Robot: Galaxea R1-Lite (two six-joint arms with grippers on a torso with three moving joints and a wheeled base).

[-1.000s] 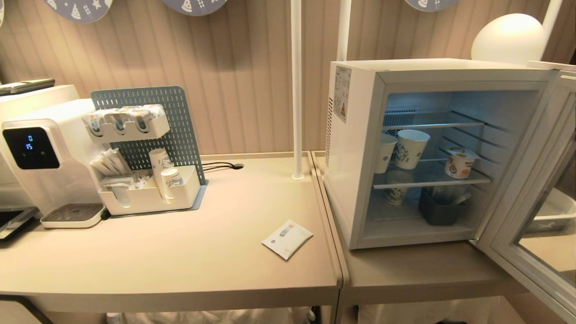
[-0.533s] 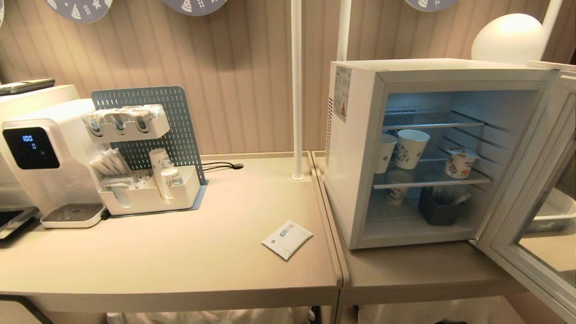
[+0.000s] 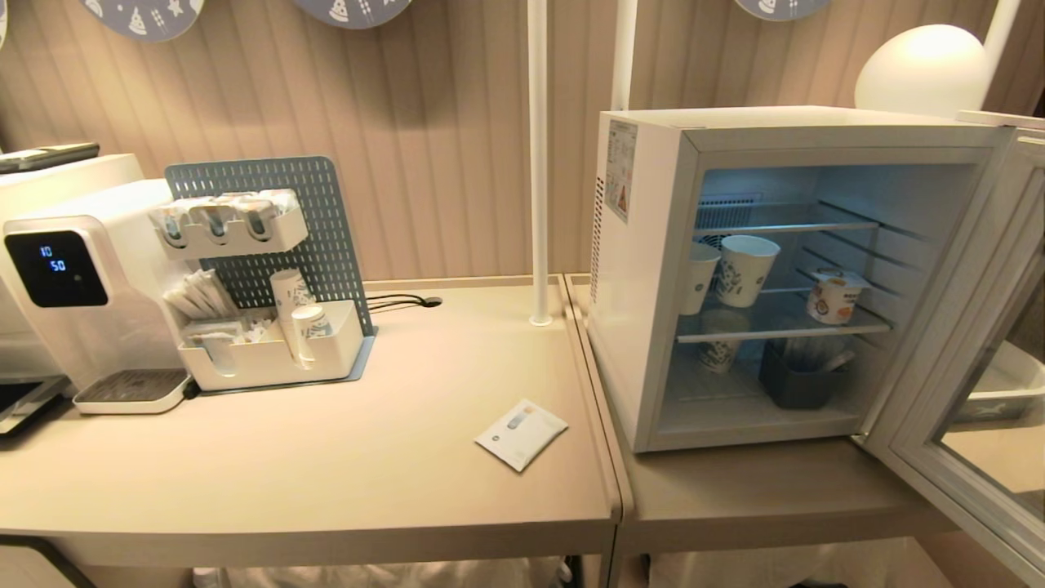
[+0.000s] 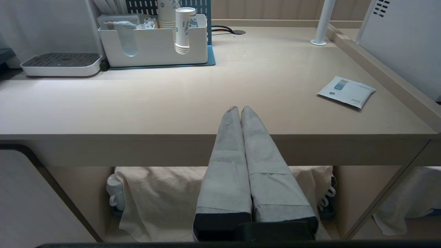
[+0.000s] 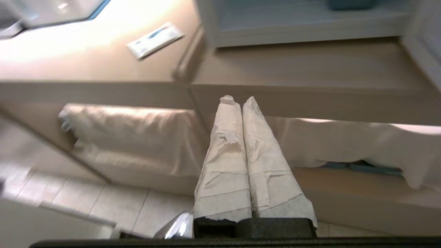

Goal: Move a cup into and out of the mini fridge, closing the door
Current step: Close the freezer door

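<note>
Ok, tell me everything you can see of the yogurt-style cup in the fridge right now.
The cup is small, white and tapered, with an orange-yellow label and a wide-rimmed lid; it looks like plastic. It stands on the middle clear shelf of the mini fridge, toward the right side, seemingly leaning slightly. It is apart from the two taller paper cups on the same shelf. Nothing touches it but the shelf. The door stands open, and neither gripper is near.
</note>
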